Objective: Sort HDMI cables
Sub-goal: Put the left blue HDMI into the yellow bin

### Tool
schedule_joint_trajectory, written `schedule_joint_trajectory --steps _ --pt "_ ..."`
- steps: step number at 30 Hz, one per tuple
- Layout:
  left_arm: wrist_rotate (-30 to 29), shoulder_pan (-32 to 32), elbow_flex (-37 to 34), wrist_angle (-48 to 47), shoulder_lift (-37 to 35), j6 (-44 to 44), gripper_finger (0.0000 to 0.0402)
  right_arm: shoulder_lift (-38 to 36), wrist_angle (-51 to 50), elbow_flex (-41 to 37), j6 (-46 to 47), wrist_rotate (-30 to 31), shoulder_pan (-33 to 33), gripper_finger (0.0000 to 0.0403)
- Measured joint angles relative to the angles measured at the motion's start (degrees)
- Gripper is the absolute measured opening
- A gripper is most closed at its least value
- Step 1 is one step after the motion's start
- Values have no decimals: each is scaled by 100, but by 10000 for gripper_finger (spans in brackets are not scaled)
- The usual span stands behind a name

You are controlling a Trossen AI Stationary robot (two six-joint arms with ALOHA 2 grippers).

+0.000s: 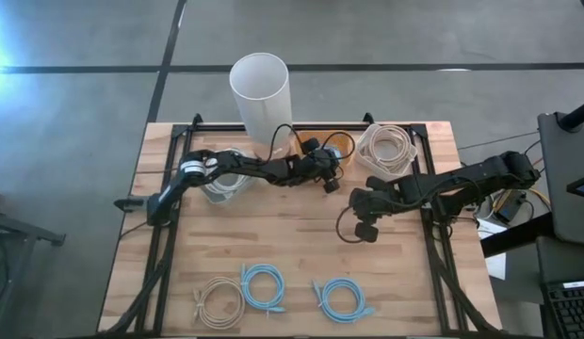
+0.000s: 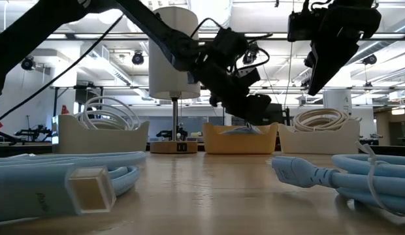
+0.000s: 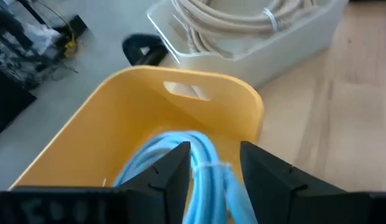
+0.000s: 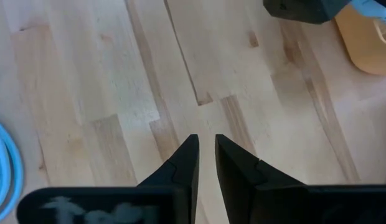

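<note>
My left gripper (image 1: 328, 162) (image 3: 215, 165) reaches over the yellow bin (image 1: 341, 143) (image 3: 118, 118) at the table's far edge, shut on a light blue cable coil (image 3: 202, 155). In the low view that coil (image 2: 245, 129) shows just above the bin's rim. My right gripper (image 1: 360, 215) (image 4: 205, 146) hovers over bare wood right of the middle, fingers all but shut, holding nothing. One beige coil (image 1: 219, 299) and two light blue coils (image 1: 262, 285) (image 1: 344, 298) lie flat near the near edge. White cables fill the left bin (image 1: 221, 181), beige ones the right bin (image 1: 388, 146). My left gripper pinches the light blue coil between its two fingers (image 3: 174, 168), on the bunched strands beside the white tie (image 3: 213, 168). It comes slanting down from above, across the strands. The coil hangs down into the yellow bin; whether its lower end rests on the bin's floor is hidden.
A tall white cylinder (image 1: 261, 87) stands at the far edge between the left bin and the yellow bin. The three bins line the far edge. Bare wood lies in the table's middle (image 1: 273, 226). The coils' plugs (image 2: 91, 189) (image 2: 297, 171) lie close to the low camera.
</note>
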Motion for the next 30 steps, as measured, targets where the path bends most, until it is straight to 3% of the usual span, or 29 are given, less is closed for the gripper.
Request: schedule_joint_trajectory --steps 7,15,19,24,30 --pt "119 -376 314 -1955 -752 -193 162 1 48 0 -5 0 0 50" --pt "1191 -1021 185 -3891 -2104 -631 149 1 297 -7 -58 8 0 50" --pt "1273 -1467 -293 -4189 -2813 -944 141 1 369 -9 -330 2 3 48" --pt "1272 -2110 -1427 -4127 -3649 -1501 135 1 963 -97 -892 -70 132 50" --pt "1381 -2871 -3135 -2906 -4373 -2316 135 1 2093 -253 -1307 -669 346 50"
